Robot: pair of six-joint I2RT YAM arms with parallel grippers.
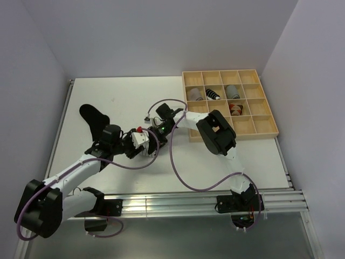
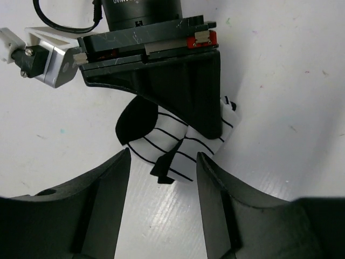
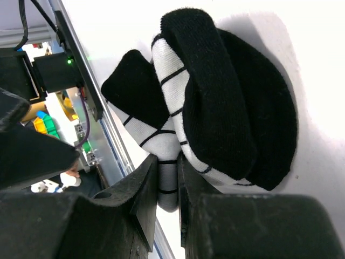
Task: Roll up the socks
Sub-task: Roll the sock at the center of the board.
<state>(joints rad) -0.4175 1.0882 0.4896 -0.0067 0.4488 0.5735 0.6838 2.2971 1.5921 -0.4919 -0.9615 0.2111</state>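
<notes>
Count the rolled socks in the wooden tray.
4. Three sit in the tray's second row from the far edge: a pale roll, a black striped roll, a grey roll. A brown-orange roll sits just nearer. The right arm hides the near-left corner.

A white soft fabric sock with thin black stripes and a black toe (image 3: 168,81) sits mid-table, bunched into a loose roll, with its black end folded over the striped part. At its 10 o'clock, a flat black fabric sock (image 1: 92,115) lies spread out. At 2 o'clock, three rolled socks stand in a row: a pale grey sock (image 1: 195,94), a black sock with white stripes (image 1: 213,94) and a grey sock (image 1: 232,90). A rolled brown-orange sock (image 1: 235,109) is at the grey one's 6 o'clock.
</notes>
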